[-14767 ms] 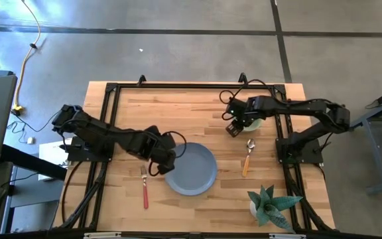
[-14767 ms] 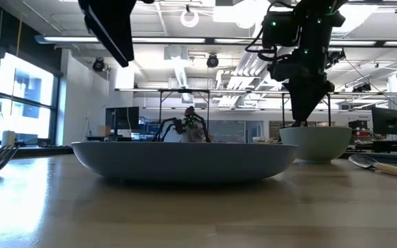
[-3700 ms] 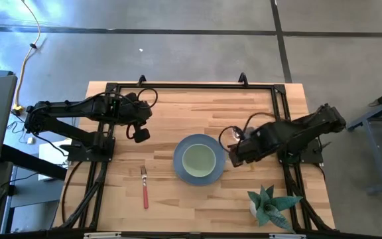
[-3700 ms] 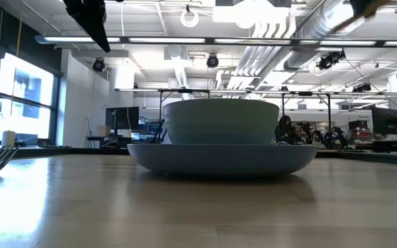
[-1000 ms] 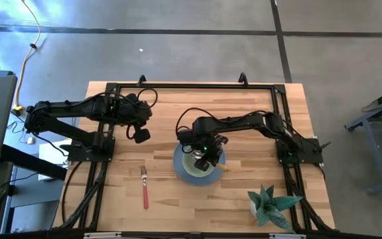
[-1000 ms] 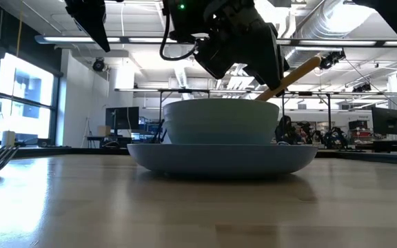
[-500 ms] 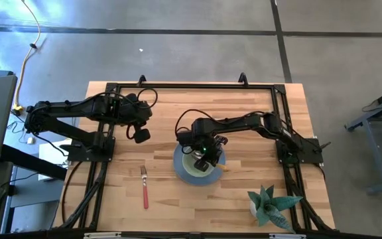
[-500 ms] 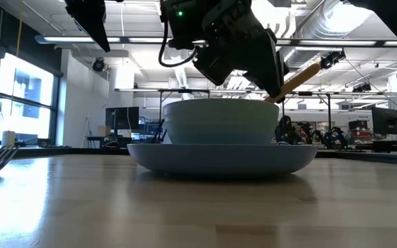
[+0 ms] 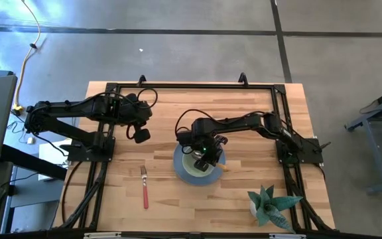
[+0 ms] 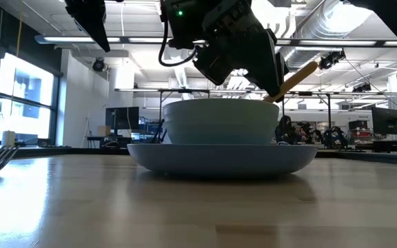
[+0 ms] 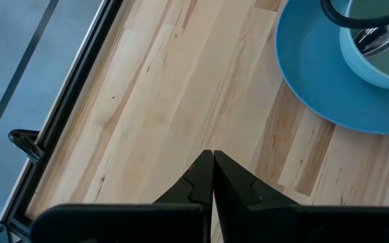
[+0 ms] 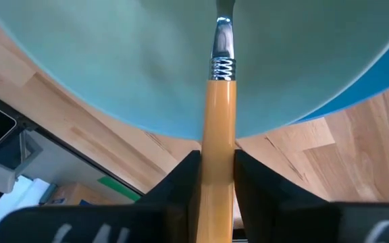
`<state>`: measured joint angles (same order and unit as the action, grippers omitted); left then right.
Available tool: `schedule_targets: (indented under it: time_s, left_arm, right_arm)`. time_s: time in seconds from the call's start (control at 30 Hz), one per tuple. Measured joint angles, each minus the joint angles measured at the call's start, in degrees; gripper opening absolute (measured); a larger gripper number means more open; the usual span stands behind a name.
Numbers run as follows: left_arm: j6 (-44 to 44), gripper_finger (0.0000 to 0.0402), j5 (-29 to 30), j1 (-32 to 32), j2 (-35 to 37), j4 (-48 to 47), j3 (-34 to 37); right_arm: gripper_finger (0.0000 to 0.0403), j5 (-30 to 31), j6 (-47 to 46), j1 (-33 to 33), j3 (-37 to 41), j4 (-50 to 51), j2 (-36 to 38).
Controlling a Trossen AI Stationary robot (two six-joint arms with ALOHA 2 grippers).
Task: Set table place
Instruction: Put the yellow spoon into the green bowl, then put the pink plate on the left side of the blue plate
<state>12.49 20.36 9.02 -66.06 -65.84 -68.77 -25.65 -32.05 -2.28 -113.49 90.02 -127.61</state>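
The blue-grey plate lies on the table, mid-way across. The pale green bowl stands in the plate. My right gripper hangs over the bowl, shut on the orange-handled spoon. The spoon's metal end is down inside the bowl. The red-handled fork lies flat on the table, left of the plate. My left gripper waits shut, up and to the left of the plate, with nothing in it. My right gripper pinches the spoon's orange handle between its two fingers, a short way behind the metal neck. The fingers come from above, slanting, across the handle. The spoon is tilted, metal end down in the bowl. Its free handle end rises toward the near right.
A spiky teal-green potted plant stands at the near right corner. A black rail frame runs round the table top. Bare wood lies left of the plate around the fork and along the far side.
My right gripper has shifted well toward the near edge over the bowl, taking the spoon with it. The spoon stays tilted with its metal end in the bowl.
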Motion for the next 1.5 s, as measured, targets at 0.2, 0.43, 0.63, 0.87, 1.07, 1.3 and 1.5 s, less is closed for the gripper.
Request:
schedule_targets:
  time_s: [0.2,0.43,0.63,0.87,1.07,1.3,1.5]
  left_arm:
    - [0.0,0.0,0.0,0.0,0.0,-0.01,0.0]
    - [0.0,0.0,0.0,0.0,0.0,-0.02,0.0]
    - [-0.02,0.0,0.0,0.0,0.0,-0.02,0.0]
    - [2.06,0.0,0.02,-0.02,0.0,-0.7,0.0]
    - [17.7,0.0,1.28,-1.31,0.0,-5.77,0.0]
    - [48.71,0.0,8.73,-16.44,-0.5,-9.81,0.44]
    - [77.66,0.0,9.42,-30.9,-5.17,-11.3,4.91]
  right_arm:
    - [0.0077,0.0,-0.04,0.0,0.0,0.0,0.0]
    - [0.0099,0.02,-0.03,0.0,0.0,0.0,0.02]
    - [0.0116,0.02,-0.02,0.0,0.0,0.0,0.04]
    - [0.0119,4.92,-1.1,-0.23,-3.35,0.07,2.39]
    - [0.0119,25.3,-0.87,-1.47,-13.85,-0.1,5.41]
    - [0.0119,42.55,7.07,-2.69,-21.6,-0.34,10.48]
    - [0.0119,46.97,13.59,-2.67,-18.81,0.18,17.3]
